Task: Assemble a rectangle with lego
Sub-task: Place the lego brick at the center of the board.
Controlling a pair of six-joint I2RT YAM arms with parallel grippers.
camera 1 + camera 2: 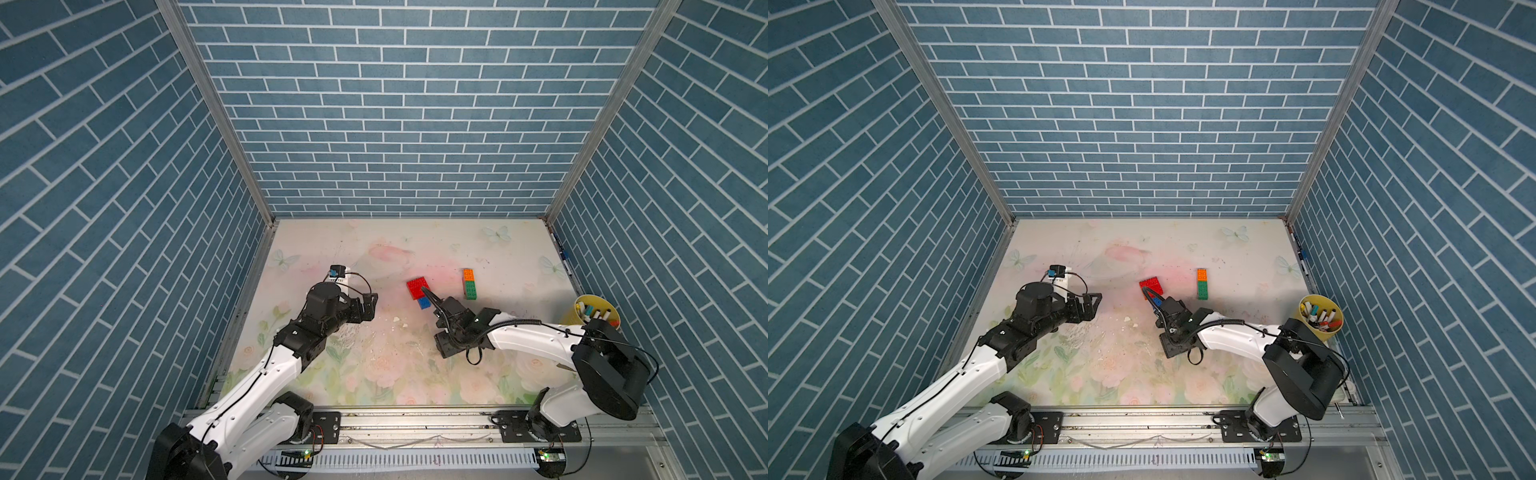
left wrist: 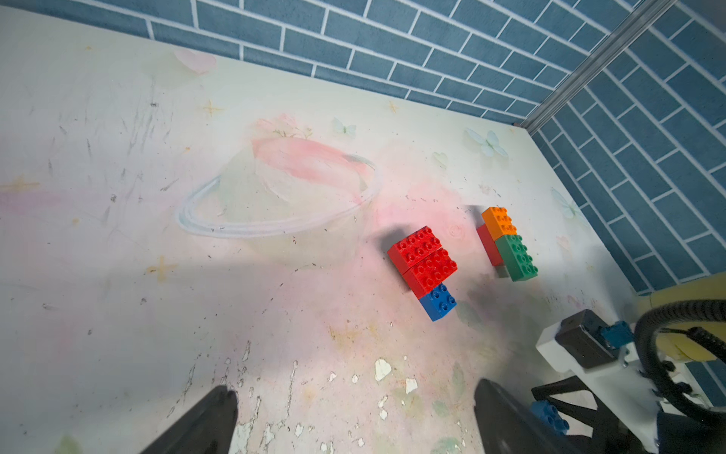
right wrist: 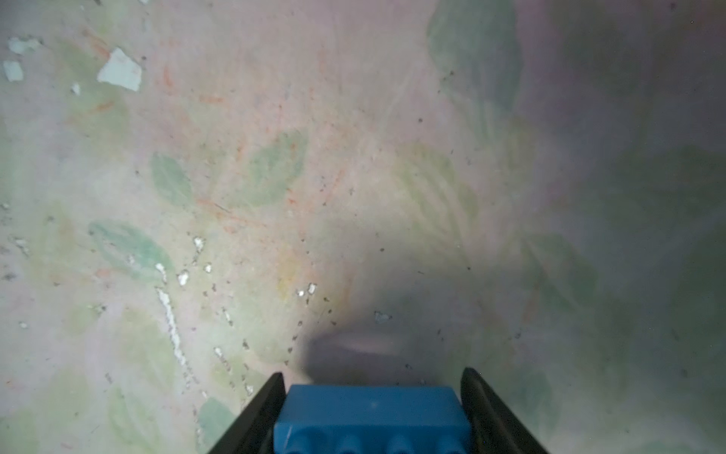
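Held piece: a blue lego brick (image 3: 373, 416), studs facing the wrist camera, clamped between the two fingers of the right end effector (image 3: 373, 373).
Height: the right end effector hangs above the bench (image 1: 374, 249); the brick touches nothing but the fingers.
Left end effector (image 2: 349, 424): fingers wide apart, empty, well off to the side of the lego.
Main group: two red bricks (image 2: 422, 257) side by side, with a small blue brick (image 2: 438, 300) butted against one end. The left wrist view shows nothing touching it.
Second group: an orange brick (image 2: 499, 222) and a green brick (image 2: 516, 257) end to end, a red piece (image 2: 487, 245) showing below them. It stands near the main group but apart from it.
Step in hand: probably carrying the held brick toward the main group.
Open spot: the corner beside the small blue brick looks unfilled, so the outline is not yet a rectangle.
Next move calls for: squaring the held brick to the red edge, lowering it flush into that corner, then parting the fingers.
Risk: the fingers may nudge the loose group while descending.
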